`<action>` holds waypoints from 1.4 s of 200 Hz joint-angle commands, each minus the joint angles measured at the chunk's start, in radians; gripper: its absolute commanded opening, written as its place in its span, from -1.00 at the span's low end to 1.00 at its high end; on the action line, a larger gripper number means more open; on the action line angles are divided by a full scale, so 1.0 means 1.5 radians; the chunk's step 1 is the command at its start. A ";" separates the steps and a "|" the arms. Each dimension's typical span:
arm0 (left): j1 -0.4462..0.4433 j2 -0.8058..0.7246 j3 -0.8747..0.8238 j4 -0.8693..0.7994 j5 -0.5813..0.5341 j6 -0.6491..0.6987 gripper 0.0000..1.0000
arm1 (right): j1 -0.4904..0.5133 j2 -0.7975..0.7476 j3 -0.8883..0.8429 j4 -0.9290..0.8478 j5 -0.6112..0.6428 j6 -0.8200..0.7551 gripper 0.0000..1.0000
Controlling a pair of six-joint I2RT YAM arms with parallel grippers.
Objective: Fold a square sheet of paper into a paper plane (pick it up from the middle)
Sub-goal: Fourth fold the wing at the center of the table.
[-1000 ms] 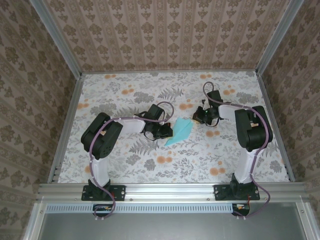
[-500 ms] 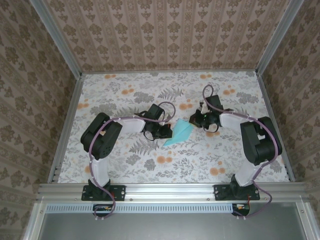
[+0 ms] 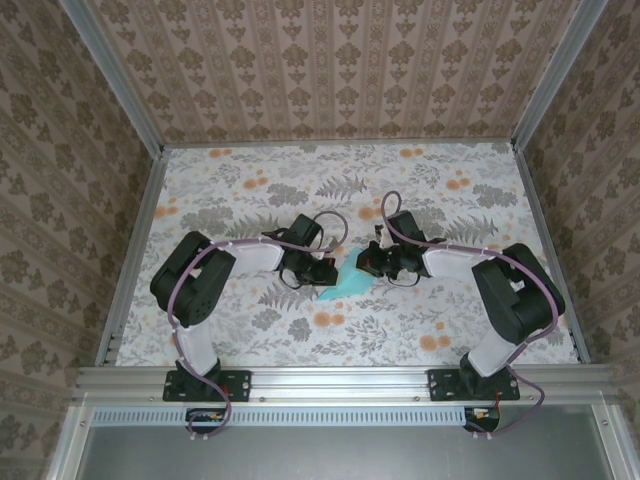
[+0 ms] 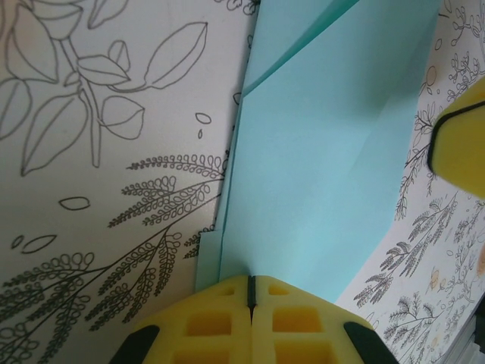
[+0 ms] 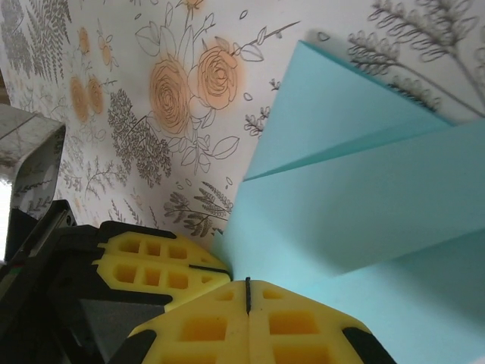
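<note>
The light turquoise paper [image 3: 346,285], folded into layers with a pointed end, lies flat on the floral table [image 3: 250,190] between both grippers. My left gripper [image 3: 327,272] is shut, its yellow tips [image 4: 250,282] resting on the paper's near edge [image 4: 326,152]. My right gripper [image 3: 368,262] is also shut, its tips [image 5: 248,284] set on the paper [image 5: 364,197] from the opposite side. One yellow finger [image 4: 462,144] of the right gripper shows at the right edge of the left wrist view. The left gripper's fingers [image 5: 155,262] sit close beside the right one's tips.
Patterned walls with metal posts [image 3: 125,90] enclose the table on three sides. Both arm bases [image 3: 200,380] stand on the front rail. Open tabletop lies behind the grippers and toward the front.
The right arm has swung left and forward, bringing its gripper from beside the paper's far tip onto the paper. The left gripper stayed at the paper and shifted slightly.
</note>
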 commanded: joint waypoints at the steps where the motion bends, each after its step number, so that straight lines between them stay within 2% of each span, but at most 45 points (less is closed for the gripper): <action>1: 0.003 0.014 -0.028 -0.091 -0.041 0.023 -1.00 | 0.009 0.027 0.034 0.019 0.003 0.013 -0.89; 71: 0.003 0.016 -0.022 -0.086 -0.046 0.001 -1.00 | 0.013 0.104 0.078 0.031 -0.035 0.005 -0.90; 124: 0.000 0.015 -0.011 -0.084 -0.055 -0.014 -1.00 | 0.026 0.079 0.022 0.045 -0.033 0.010 -0.89; 182: -0.002 -0.012 0.007 -0.070 -0.055 -0.039 -1.00 | 0.027 0.109 -0.001 0.058 0.004 0.026 -0.90; 201: -0.007 -0.044 0.018 -0.042 -0.056 -0.077 -1.00 | 0.027 0.113 -0.001 0.048 0.029 0.029 -0.90; 231: -0.039 -0.114 0.009 0.026 -0.114 -0.169 -0.68 | 0.027 0.114 -0.010 0.036 0.061 0.044 -0.90; 280: -0.081 -0.181 -0.133 0.194 -0.153 -0.327 -0.55 | 0.027 0.134 -0.012 0.009 0.081 0.052 -0.90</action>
